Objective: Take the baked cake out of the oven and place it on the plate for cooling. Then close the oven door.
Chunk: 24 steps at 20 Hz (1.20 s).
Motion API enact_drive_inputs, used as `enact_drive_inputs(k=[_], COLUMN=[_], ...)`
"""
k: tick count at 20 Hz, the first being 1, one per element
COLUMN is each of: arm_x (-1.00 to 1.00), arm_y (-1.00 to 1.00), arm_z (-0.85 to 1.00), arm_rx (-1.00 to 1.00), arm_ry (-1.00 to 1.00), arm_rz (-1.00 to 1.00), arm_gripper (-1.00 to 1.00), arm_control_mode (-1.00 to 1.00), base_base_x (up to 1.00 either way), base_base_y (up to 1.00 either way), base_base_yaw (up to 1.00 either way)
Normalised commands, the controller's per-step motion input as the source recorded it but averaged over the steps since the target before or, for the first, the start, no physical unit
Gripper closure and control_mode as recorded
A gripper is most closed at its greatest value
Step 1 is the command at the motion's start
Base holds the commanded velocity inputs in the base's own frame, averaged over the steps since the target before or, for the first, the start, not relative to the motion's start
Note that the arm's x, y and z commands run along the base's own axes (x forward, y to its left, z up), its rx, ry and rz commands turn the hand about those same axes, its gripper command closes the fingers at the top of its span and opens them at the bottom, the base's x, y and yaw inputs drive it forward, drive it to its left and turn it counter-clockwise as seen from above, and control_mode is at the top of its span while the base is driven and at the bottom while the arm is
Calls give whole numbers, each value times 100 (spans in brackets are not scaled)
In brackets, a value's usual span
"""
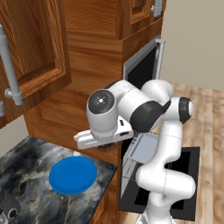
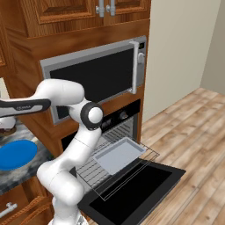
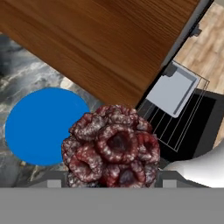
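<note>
The gripper (image 3: 114, 186) clamps the cake (image 3: 111, 146) above the counter's (image 1: 39, 203) oven-side edge, just short of the plate (image 1: 72, 175), so it should carry on until centred over the blue, then lower gently before letting go.

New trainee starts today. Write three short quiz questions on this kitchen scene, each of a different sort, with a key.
1. True or false: the oven door is shut.
2. Multiple choice: the cake is A) on the grey tray, B) held between the jaws of the gripper, C) lying on the plate.
3. Fill in: the plate sits on the dark marbled ____.

Key:
1. False; the door hangs open, with the rack and tray pulled out over it.
2. B; in the hand view the cake sits between the jaws, beside the plate, not yet on it.
3. Counter.
</note>
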Motion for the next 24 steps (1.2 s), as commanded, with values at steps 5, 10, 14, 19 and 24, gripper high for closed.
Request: enact_drive_inputs(k=[5, 10, 14, 19, 24], arm_x=[-18, -17, -10, -12, -10], arm_y=[9, 11, 11, 10, 12], arm_z=[-19, -19, -20, -25, -32], arm_rx=[15, 15, 14, 12, 10], arm_ry=[0, 0, 0, 0, 0], arm_rz=[-20, -20, -23, -22, -24], arm_gripper=[100, 100, 100, 100, 100], arm_control_mode=[-100, -100, -100, -100, -100], base_base_x=[0, 0, 0, 0, 0], base_base_y=[0, 0, 0, 0, 0], base_base_yaw=[0, 0, 0, 0, 0])
